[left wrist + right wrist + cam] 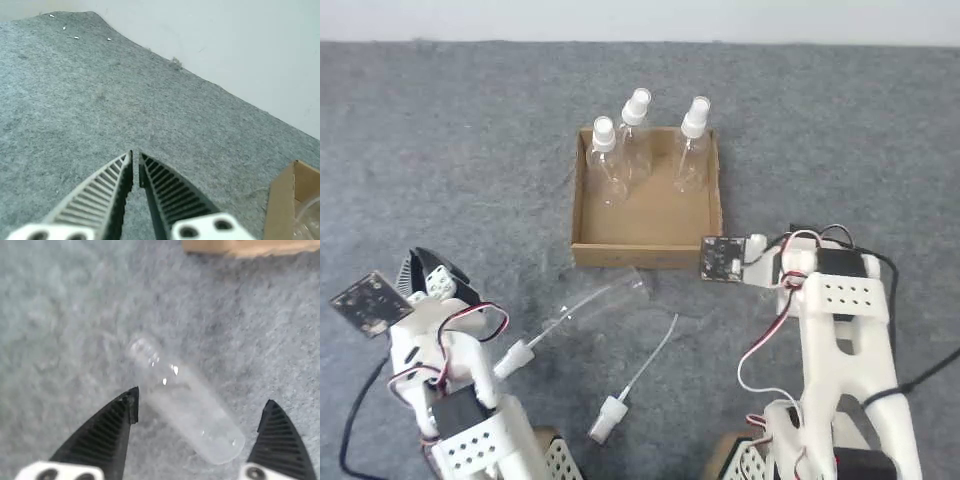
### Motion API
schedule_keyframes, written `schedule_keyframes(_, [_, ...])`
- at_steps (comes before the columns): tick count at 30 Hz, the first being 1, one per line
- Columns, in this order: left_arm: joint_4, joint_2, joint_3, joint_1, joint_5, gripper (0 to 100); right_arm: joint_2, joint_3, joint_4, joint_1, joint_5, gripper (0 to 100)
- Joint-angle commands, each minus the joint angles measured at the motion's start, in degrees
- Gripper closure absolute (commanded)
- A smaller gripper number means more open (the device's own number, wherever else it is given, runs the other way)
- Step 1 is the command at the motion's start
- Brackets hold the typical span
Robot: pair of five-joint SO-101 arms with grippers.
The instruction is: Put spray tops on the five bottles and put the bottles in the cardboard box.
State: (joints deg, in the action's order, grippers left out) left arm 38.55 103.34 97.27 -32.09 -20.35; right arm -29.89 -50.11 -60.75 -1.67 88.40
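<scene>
Three clear bottles with white spray tops [636,108] stand along the far side of the cardboard box [645,243]. Another clear bottle [605,298] lies on the carpet in front of the box, a spray top [514,359] at its mouth with the tube running inside. A loose spray top [609,417] with a long tube lies nearer the arms. In the right wrist view a capless bottle [172,390] lies flat between the fingers of my open right gripper [201,397], which hangs just above it. My left gripper [136,154] is shut on nothing, over bare carpet left of the box [280,205].
Grey carpet covers the table. The left arm [425,270] sits at the front left, the right arm [830,300] at the front right beside the box's near corner. The front half of the box floor is free.
</scene>
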Motion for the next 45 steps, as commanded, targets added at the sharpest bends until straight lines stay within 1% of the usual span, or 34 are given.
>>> schedule_keyframes(1, [0.09,0.7,-0.75,0.09,0.0,99,-1.1,2.64,-0.57,-2.86,8.09,67.5])
schedule_keyframes(5, [0.09,0.7,-0.75,0.09,0.0,99,-1.1,1.23,-0.31,-3.38,11.08,67.5])
schedule_keyframes(8, [0.09,0.7,-0.75,0.09,0.0,99,-0.57,0.0,1.45,-3.03,11.08,67.4])
schedule_keyframes(12, [0.09,0.62,-0.75,0.09,0.0,99,5.49,-1.85,8.48,-3.12,11.08,67.4])
schedule_keyframes(20, [0.09,0.62,-0.75,0.09,0.0,99,20.44,-1.85,23.96,-5.76,11.08,68.4])
schedule_keyframes(22, [0.09,0.62,-0.75,0.09,0.0,99,22.2,-1.49,25.63,-5.85,10.81,73.8])
schedule_keyframes(27, [0.09,0.62,-0.75,0.09,0.0,99,22.73,-1.23,26.42,-5.67,10.73,96.5])
schedule_keyframes(28, [0.09,0.62,-0.75,0.09,0.0,99,22.64,-1.14,26.42,-5.58,10.73,99.6])
schedule_keyframes(29, [0.09,0.62,-0.75,0.09,0.0,99,22.64,-0.88,26.33,-5.58,10.64,99.1])
schedule_keyframes(31, [0.09,0.62,-0.75,0.09,0.0,99,22.64,-0.35,25.89,-5.58,8.26,96.9])
schedule_keyframes(36, [0.09,0.62,-0.75,0.09,0.0,99,22.55,0.53,25.8,-4.79,-3.43,96.9])
schedule_keyframes(39, [0.09,0.62,-0.75,0.09,0.0,99,22.11,1.67,24.84,-4.0,-9.23,99.3])
schedule_keyframes(41, [0.09,0.62,-0.75,0.09,0.09,99,20.18,2.73,20.97,-3.03,-12.92,99.1])
schedule_keyframes(45, [0.09,0.62,-0.75,0.09,0.09,99,13.23,5.36,9.27,-1.1,-20.31,99.1])
